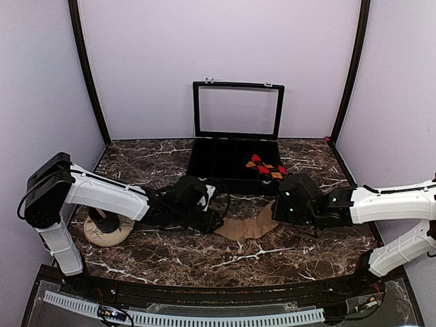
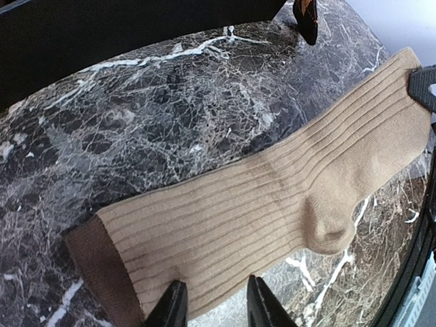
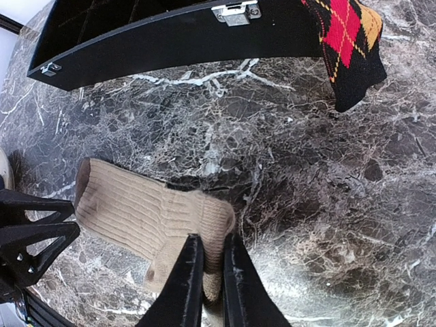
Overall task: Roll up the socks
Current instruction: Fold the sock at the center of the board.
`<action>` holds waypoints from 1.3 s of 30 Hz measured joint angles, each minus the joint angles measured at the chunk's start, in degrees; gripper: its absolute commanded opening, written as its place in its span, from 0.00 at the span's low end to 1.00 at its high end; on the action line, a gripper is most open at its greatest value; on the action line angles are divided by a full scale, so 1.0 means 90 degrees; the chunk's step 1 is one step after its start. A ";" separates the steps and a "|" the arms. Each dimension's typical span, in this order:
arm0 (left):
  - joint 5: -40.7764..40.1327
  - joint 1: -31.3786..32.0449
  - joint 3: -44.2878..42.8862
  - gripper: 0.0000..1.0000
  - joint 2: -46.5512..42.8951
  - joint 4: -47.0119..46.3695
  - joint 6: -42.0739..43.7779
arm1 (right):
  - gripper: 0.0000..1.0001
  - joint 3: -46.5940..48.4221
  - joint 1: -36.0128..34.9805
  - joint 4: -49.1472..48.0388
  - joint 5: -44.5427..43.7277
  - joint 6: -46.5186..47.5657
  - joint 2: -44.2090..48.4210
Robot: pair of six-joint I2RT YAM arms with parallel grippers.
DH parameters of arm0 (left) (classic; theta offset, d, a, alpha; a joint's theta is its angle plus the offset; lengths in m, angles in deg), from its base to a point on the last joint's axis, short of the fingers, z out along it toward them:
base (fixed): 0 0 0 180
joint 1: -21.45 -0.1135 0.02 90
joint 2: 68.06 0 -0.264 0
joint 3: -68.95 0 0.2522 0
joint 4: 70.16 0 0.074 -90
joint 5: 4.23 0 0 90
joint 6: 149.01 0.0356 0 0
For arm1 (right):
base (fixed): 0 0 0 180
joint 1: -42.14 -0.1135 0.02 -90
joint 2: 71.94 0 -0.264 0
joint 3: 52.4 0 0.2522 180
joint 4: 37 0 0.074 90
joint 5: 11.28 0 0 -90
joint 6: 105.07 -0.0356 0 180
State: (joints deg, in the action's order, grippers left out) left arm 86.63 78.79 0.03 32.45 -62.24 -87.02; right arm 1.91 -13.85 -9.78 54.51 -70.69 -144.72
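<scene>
A tan ribbed sock (image 1: 246, 225) lies on the marble table between my two grippers. In the left wrist view the sock (image 2: 272, 204) lies flat, with its cuff end near my left gripper (image 2: 216, 306). The jaws are open and straddle the sock's near edge just above the cloth. My right gripper (image 3: 210, 269) is shut on the sock's toe end (image 3: 221, 225), which is lifted off the table. In the top view the left gripper (image 1: 216, 216) is at the sock's left end and the right gripper (image 1: 278, 210) at its right end.
An open black case (image 1: 225, 163) stands behind the sock with its lid up. Red and black argyle socks (image 1: 266, 165) lie in it, and one (image 3: 347, 41) hangs over its front wall. A round tan disc (image 1: 107, 229) sits at the left.
</scene>
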 measured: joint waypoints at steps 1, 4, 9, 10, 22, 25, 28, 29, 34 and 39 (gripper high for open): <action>0.0000 0.0000 -0.0027 0.30 0.0039 0.0005 0.0015 | 0.11 0.0000 0.0000 0.0005 0.0002 0.0000 0.0000; -0.0010 0.0000 -0.0121 0.29 0.0192 0.0056 0.0029 | 0.11 0.0007 0.0000 0.0039 0.0000 0.0002 -0.0012; -0.0078 -0.0036 -0.0100 0.28 0.0328 0.0202 -0.0095 | 0.11 0.0102 0.0005 0.0092 0.0000 0.0007 -0.0080; -0.0102 -0.0063 -0.0068 0.28 0.0328 0.0211 -0.0138 | 0.11 0.0126 0.0007 0.0095 0.0000 0.0012 -0.0090; -0.0214 -0.0391 0.0510 0.28 0.0175 0.0032 -0.0551 | 0.11 0.0398 0.0221 0.0367 0.0000 0.0245 -0.0342; -0.0206 -0.0391 0.0692 0.27 0.0083 -0.0117 -0.0644 | 0.11 0.0527 0.0299 0.0406 -0.0005 0.0369 -0.0408; -0.0189 -0.0391 0.0901 0.27 -0.0024 -0.0291 -0.0760 | 0.11 0.0651 0.0359 0.0425 -0.0010 0.0483 -0.0508; -0.0187 -0.0391 0.0967 0.27 -0.0068 -0.0335 -0.0799 | 0.11 0.0741 0.0389 0.0444 -0.0005 0.0559 -0.0595; -0.0107 -0.0396 0.1394 0.26 -0.0384 -0.0495 -0.1022 | 0.12 0.1127 0.0454 0.0561 0.0017 0.0894 -0.0988; 0.0005 -0.0367 0.1741 0.26 -0.0690 -0.0546 -0.1316 | 0.12 0.1537 0.0474 0.0685 0.0124 0.1226 -0.1426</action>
State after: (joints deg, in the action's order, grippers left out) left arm 86.68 75.49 15.70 26.24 -67.16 -98.86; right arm 15.75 -9.58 -3.62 55.63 -59.65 -157.55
